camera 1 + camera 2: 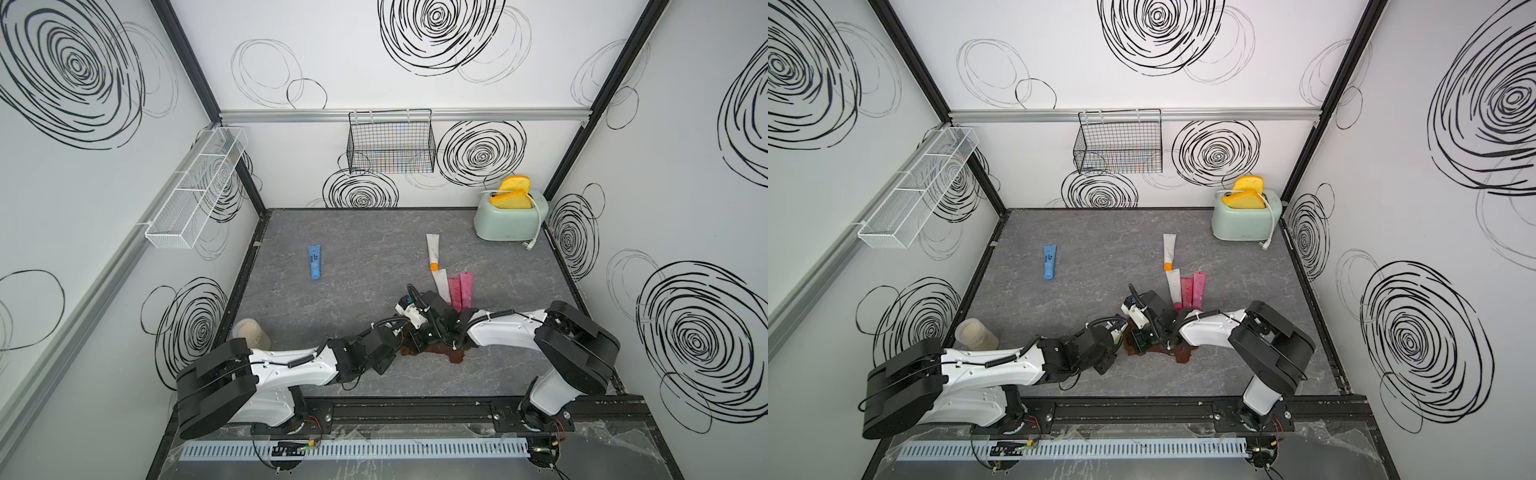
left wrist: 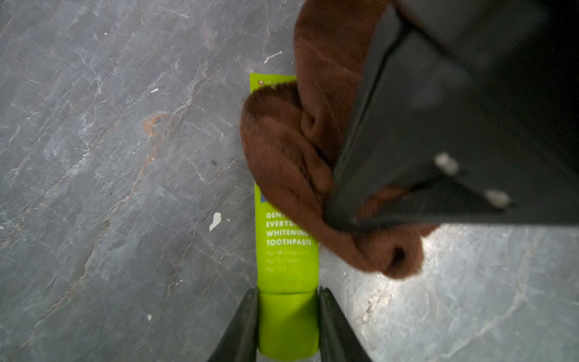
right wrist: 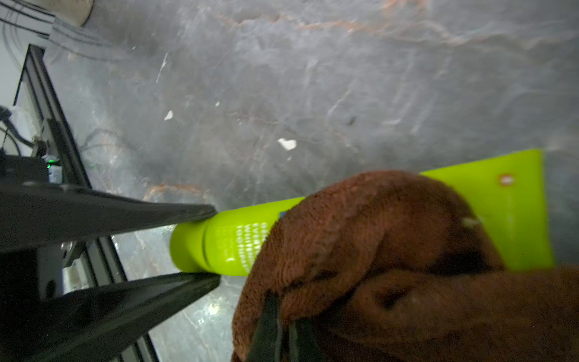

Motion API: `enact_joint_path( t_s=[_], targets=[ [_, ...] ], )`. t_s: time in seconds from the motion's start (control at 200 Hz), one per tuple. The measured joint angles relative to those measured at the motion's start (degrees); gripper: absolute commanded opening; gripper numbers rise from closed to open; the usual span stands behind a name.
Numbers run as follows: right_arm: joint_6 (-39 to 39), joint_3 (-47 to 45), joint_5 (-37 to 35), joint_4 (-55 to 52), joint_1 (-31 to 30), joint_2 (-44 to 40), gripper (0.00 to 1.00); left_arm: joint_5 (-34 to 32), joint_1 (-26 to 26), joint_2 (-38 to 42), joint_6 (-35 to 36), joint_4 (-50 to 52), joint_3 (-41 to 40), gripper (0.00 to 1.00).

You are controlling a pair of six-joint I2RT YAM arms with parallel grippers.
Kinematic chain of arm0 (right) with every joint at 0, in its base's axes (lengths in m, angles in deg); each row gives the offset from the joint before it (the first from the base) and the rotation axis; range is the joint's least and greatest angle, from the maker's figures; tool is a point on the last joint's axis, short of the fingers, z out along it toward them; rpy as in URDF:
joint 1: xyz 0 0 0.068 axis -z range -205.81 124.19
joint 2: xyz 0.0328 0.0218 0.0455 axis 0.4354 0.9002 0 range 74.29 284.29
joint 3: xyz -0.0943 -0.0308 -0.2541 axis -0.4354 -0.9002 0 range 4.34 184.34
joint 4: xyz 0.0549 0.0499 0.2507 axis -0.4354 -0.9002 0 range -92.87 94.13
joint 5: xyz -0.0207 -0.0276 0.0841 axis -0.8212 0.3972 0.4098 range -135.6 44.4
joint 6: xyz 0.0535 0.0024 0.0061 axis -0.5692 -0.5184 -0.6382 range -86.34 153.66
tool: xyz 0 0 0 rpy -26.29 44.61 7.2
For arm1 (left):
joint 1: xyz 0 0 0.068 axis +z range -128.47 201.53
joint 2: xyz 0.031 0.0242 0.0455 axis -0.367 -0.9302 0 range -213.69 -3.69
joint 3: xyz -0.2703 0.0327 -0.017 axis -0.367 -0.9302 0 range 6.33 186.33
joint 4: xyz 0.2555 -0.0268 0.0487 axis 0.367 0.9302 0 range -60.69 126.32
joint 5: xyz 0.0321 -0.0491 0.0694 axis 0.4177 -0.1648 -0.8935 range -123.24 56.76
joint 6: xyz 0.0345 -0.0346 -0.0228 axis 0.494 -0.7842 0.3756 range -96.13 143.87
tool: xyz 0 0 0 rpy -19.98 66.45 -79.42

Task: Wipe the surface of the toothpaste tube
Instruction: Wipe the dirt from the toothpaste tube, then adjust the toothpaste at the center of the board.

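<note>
At the near middle of the surface [image 2: 125,156], my left hand [image 2: 287,291] clamps the tube [image 2: 283,266] by its cap [image 2: 288,322]. My right hand [image 3: 282,316], pinching the cloth [image 3: 360,235], presses it mid-tube. The wiping looks underway, and next comes a steady stroke along its length.

Grey marble-look tabletop [image 1: 361,232]. On it: blue tube [image 1: 315,262] left-centre, orange-capped white tube [image 1: 432,252] mid-back, row of 3 tubes [image 1: 454,291] just in front (1 white, 2 pink), mint toaster [image 1: 509,222] back right corner, translucent cup [image 1: 251,332] near left edge, green toothpaste tube [image 2: 286,272] lying flat, brown cloth [image 1: 442,352] partly over it.
</note>
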Motion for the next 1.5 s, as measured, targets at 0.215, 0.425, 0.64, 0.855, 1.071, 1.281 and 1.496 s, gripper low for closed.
enact_joint_path(
  t_s=[0.215,0.425,0.64,0.855,1.071,1.281,1.496],
  targets=[
    [0.81,0.37,4.26,0.09,5.81,3.23,0.00,-0.37,0.02,0.02,0.04,-0.79,0.00,0.00],
    [3.06,-0.24,2.69,-1.40,13.66,1.49,0.00,-0.33,1.22,0.37,-0.17,-1.77,0.00,0.00],
    [4.00,-7.69,1.25,-1.27,12.68,-6.05,0.00,1.18,3.13,0.76,-1.07,-0.63,0.48,0.32],
    [3.37,-14.34,-0.50,3.37,12.02,-11.37,0.00,2.56,3.06,1.27,-5.20,4.72,6.01,0.89],
    [2.25,-17.44,-2.67,5.16,11.61,-15.63,0.00,11.54,13.99,4.85,-8.15,5.31,11.85,0.72],
    [1.79,-17.81,-4.37,5.64,11.17,-16.87,0.00,25.42,25.57,-1.46,-10.69,0.07,9.18,0.62],
    [1.75,-18.01,-5.09,6.01,10.91,-17.05,0.00,31.56,25.00,-5.62,-11.41,-0.44,6.45,0.54]
  ],
)
